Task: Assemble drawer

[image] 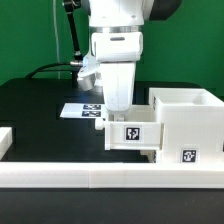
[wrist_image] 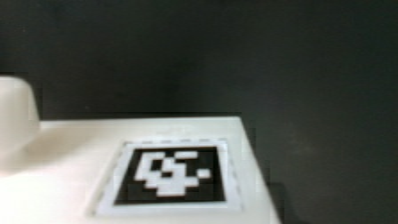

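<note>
White plastic throughout: the drawer box (image: 188,125), an open-topped housing, stands on the black surface (image: 40,115) toward the exterior view's right, and a smaller tagged drawer part (image: 132,135) sticks out of its left side, pulled open and clear of the surface. Both carry black-and-white marker tags on the faces toward the camera. The arm hangs directly over the smaller part, and the claw (image: 120,108) reaches down to its upper edge. The part's front wall hides the fingertips, so I cannot tell how far apart they stand or whether they grip the part at all. The wrist view offers only a blurred tag on a white face (wrist_image: 169,170) against dark ground (too close to settle the matter).

My reading is that the part is already seated in the box and stands open, so it can be pushed shut, with the arm positioned above to steer it.

Behind the arm, the marker board (image: 82,111) lies flat. A white rail (image: 100,180) runs along the front edge, limiting travel that way.
</note>
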Robot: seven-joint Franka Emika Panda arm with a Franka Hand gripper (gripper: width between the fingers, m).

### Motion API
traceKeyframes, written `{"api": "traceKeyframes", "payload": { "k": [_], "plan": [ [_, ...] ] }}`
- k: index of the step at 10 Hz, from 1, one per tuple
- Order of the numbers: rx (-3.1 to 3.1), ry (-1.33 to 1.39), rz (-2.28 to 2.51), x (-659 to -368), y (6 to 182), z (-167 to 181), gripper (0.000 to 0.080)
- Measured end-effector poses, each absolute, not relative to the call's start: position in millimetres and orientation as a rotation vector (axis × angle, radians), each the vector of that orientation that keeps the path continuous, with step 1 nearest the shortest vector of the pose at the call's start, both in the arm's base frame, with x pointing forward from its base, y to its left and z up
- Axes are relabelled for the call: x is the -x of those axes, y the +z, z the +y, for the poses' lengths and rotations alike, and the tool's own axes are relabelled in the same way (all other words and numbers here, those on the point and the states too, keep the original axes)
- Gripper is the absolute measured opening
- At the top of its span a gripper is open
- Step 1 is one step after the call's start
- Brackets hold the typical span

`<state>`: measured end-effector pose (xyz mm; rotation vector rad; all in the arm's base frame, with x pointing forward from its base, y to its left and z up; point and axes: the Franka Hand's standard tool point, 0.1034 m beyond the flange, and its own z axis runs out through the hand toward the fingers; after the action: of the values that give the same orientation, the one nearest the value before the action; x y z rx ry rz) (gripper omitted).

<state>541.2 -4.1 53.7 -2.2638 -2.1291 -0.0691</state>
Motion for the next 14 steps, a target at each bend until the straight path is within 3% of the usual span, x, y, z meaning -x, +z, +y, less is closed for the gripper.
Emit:
{"api": "traceKeyframes", "payload": {
  "k": [14],
  "plan": [
    [2.250, -0.064, -2.155, -540.7, 53.0, -3.8, 0.0042]
  ]
}}
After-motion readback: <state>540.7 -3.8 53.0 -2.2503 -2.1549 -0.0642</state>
